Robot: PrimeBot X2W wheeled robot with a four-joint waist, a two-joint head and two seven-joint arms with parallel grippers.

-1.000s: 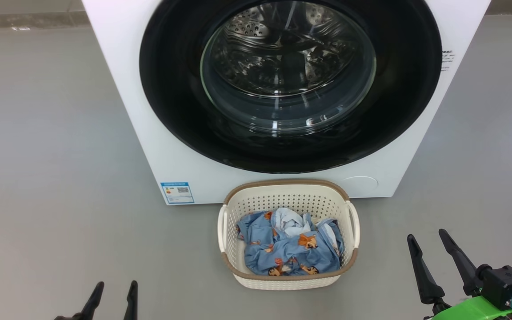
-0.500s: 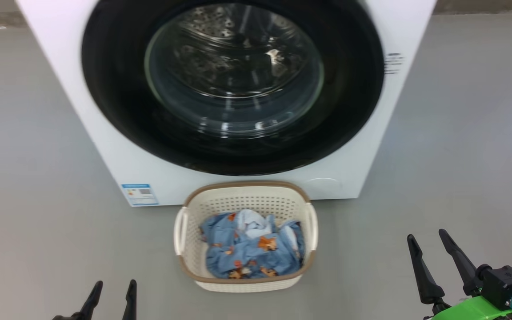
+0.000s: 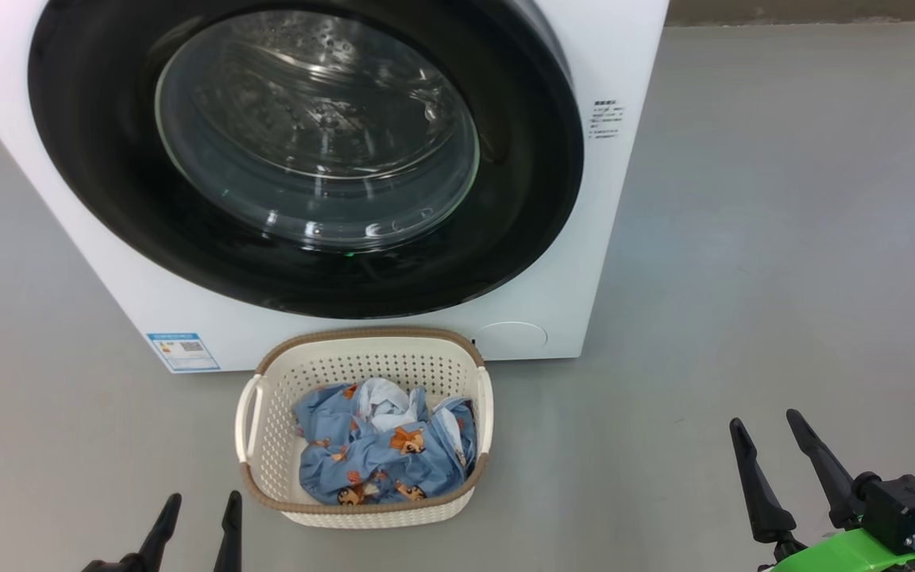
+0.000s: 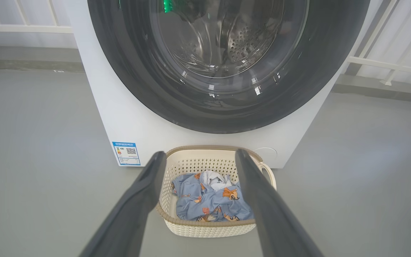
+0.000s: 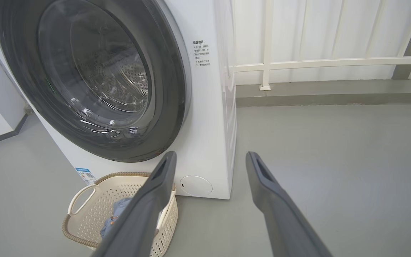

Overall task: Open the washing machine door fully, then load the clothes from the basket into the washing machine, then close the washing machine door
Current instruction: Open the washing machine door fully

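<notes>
The white washing machine (image 3: 624, 206) fills the upper left of the head view, and its round black door (image 3: 108, 222) with the glass bowl window lies shut against the front. On the floor just before it stands the cream basket (image 3: 267, 433) holding the blue animal-print clothes (image 3: 378, 461) and a bit of white cloth. My left gripper (image 3: 197, 502) is open at the bottom edge, left of the basket and apart from it. My right gripper (image 3: 765, 421) is open at the lower right, well clear of the basket. Both wrist views show the door (image 4: 120, 78) (image 5: 177, 89) ahead.
Grey floor (image 3: 783, 238) spreads wide to the right of the machine. A white railing (image 5: 298, 64) and pale wall stand behind it. A blue label (image 3: 182, 351) marks the lower left of the machine's front, a round cap (image 3: 511, 335) the lower right.
The whole head picture has slid left, so the camera has turned to the right. Both grippers keep their places in the view and stay open. Machine and basket have not moved on the floor.
</notes>
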